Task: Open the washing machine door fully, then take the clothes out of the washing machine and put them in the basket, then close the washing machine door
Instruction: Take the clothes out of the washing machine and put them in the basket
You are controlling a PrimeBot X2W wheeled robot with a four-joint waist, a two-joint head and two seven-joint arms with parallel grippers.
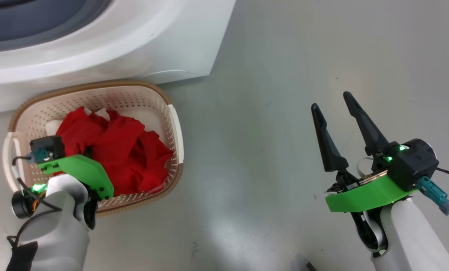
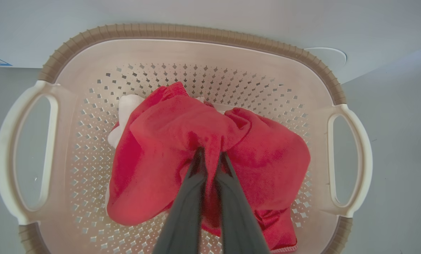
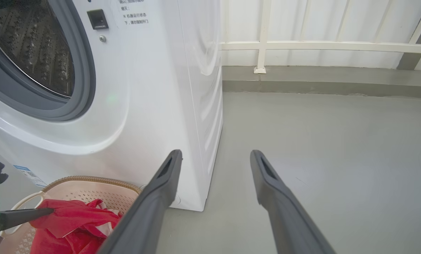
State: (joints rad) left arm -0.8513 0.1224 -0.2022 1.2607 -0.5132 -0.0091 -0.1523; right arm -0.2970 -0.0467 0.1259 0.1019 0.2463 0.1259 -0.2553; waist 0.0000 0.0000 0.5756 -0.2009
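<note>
You have one basket (image 1: 96, 84) at 9 o'clock, just beside the one washing machine (image 1: 134, 45) at 11. Your left gripper (image 2: 210, 157), nearly closed, pinches the red clothes (image 1: 126, 150) heaped inside it. Your right gripper (image 1: 330, 101) at 4 o'clock stands spread wide and empty, with bare floor (image 1: 254, 131) all around it.

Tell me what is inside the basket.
In the basket lie red clothes, a white cloth peeking out beside them. The left tool is shut on a red fold. Its floor beneath the pile is hidden.
</note>
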